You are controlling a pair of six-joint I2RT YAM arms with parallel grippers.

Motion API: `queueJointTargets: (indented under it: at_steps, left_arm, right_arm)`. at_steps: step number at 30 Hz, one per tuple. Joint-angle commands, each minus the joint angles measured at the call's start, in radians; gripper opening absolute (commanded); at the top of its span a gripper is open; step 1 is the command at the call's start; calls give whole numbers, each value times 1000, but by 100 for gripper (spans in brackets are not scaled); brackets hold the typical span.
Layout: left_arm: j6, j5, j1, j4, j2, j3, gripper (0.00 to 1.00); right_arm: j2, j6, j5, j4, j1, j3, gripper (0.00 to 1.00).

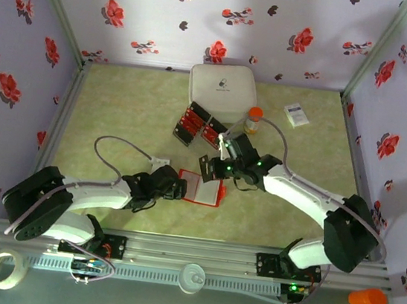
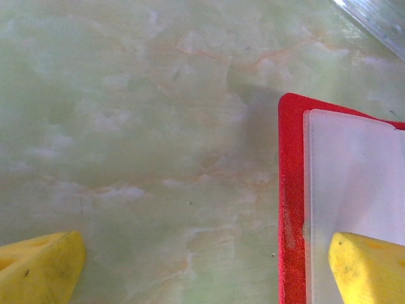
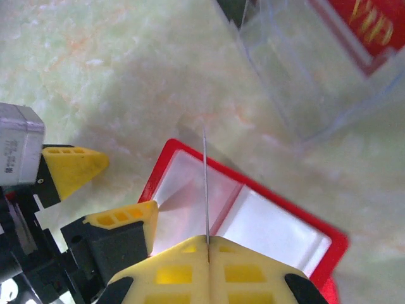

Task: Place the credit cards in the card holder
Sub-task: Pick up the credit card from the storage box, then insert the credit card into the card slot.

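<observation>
— While the right gripper (image 3: 207, 240) hangs over the open card holder (image 3: 253, 218), what's in its claw?
— A credit card (image 3: 205, 183), seen edge-on, pinched between the pressed yellow tips.
— And the left gripper (image 2: 202, 253)?
— Spread wide, one fingertip (image 2: 364, 266) over the holder's pale pocket, the other over bare table (image 2: 158, 126).
— Where's the holder?
— Mid-table, nearer the front edge. The other red cards (image 1: 193, 122) lie just before the white lidded box (image 1: 222, 87).

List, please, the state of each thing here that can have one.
Flat red rectangular card holder: lying open, pale pockets up.
Thin credit card: edge-on, pinched above the holder.
Right gripper: shut on the card.
Left gripper: open, one finger over the holder.
White rounded lidded box: lid closed.
</observation>
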Motion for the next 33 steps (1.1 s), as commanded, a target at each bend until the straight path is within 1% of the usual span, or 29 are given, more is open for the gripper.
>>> queueJointTargets:
  at_steps: [1, 5, 10, 14, 26, 30, 33]
  left_arm:
    - [6, -14, -11, -106, 21, -3, 100]
    - [-6, -19, -21, -112, 18, -5, 100]
    - [-19, -30, -35, -120, 10, -6, 100]
    - [-29, -37, -44, -123, -3, -12, 100]
    - [-62, -54, -49, -148, -123, -51, 100]
    - [-50, -63, -49, -167, -160, -41, 100]
    - [-31, -66, -49, -174, -158, -20, 100]
  right_arm:
    - [-5, 154, -66, 178, -6, -56, 0]
    - [33, 158, -84, 195, -7, -74, 0]
    - [100, 150, -126, 201, -9, -64, 0]
    - [142, 136, -136, 195, -12, -53, 0]
    - [234, 118, -175, 193, -15, -24, 0]
    - [252, 109, -186, 184, -16, -15, 0]
    - [257, 107, -188, 182, -15, -16, 0]
